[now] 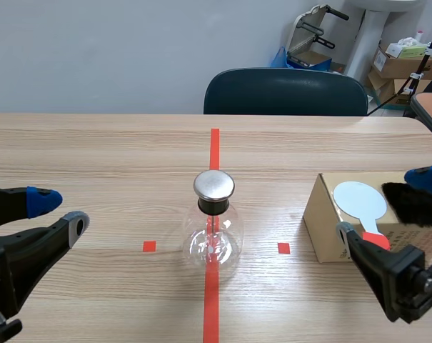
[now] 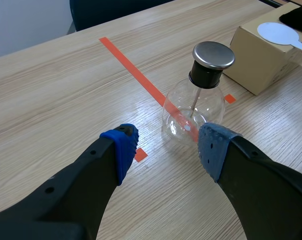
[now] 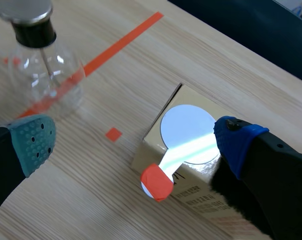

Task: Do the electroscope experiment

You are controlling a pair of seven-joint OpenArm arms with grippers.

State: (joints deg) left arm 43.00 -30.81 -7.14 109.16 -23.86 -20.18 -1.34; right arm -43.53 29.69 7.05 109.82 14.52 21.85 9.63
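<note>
1. The left gripper (image 1: 62,212) hovers well above the near left of the table (image 1: 94,150), its fingers partly open with nothing between them. In its wrist view the electroscope (image 2: 193,107) stands just ahead of the gap.
2. The right gripper (image 1: 383,205) is spread wide and holds nothing. It hangs over the near end of a cardboard box (image 1: 323,221).
3. One paddle (image 3: 185,130) lies flat on the box top between the right gripper's fingers. Its pale disc points away from the robot, and its red-taped handle (image 3: 157,182) juts over the box's near edge.
4. One piece of black fur (image 1: 412,204) sits on the box, just right of the paddle.
5. The one electroscope is a round glass flask, upright at the table's middle on the long red tape line. Its metal cap (image 1: 214,184) is on top, and a thin rod runs straight down inside.
6. Bare wood surrounds the flask, and the box is well apart to its right.
7. One dark chair (image 1: 285,91) stands behind the far edge.
</note>
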